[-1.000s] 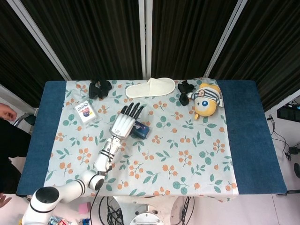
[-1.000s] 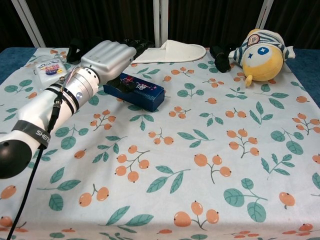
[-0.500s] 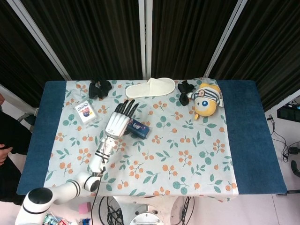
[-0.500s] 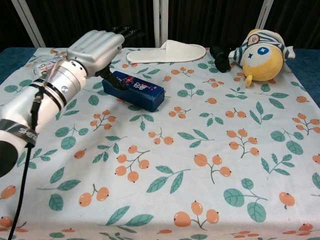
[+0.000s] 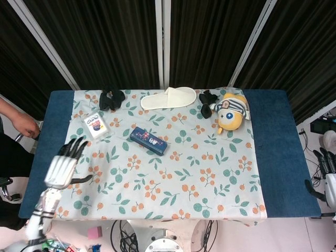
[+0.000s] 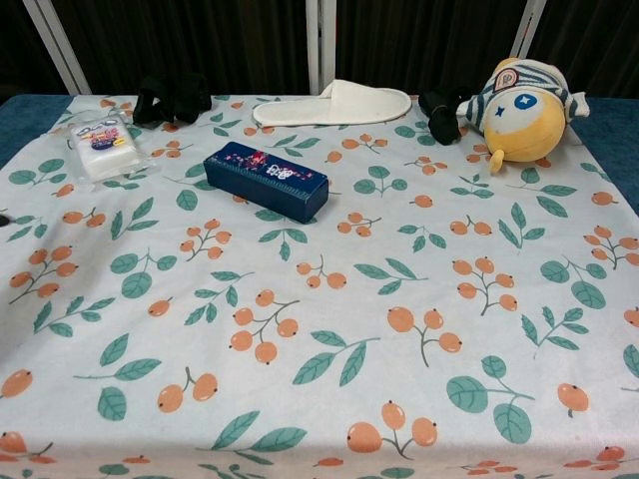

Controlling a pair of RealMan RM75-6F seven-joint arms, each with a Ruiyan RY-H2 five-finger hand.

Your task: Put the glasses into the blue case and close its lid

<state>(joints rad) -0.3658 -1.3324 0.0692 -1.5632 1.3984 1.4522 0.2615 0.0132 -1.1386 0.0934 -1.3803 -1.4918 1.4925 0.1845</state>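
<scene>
The blue case (image 5: 149, 140) lies on the floral cloth with its lid down, also seen in the chest view (image 6: 266, 181). No glasses show in either view. My left hand (image 5: 64, 167) hovers over the table's left front edge, well away from the case, fingers spread and holding nothing. It is out of the chest view. My right hand (image 5: 328, 176) hangs off the table's right side at the frame edge, fingers extended and empty.
A white slipper (image 5: 168, 98) and black items (image 5: 112, 97) lie at the back. A yellow plush toy (image 5: 231, 113) sits back right beside another black item (image 5: 207, 100). A white packet (image 5: 95, 125) lies back left. A person's hand (image 5: 21, 122) is at the left edge.
My left hand has drawn back from the blue case to the table's left front edge and left the chest view. The right hand has come into view at the right edge.
</scene>
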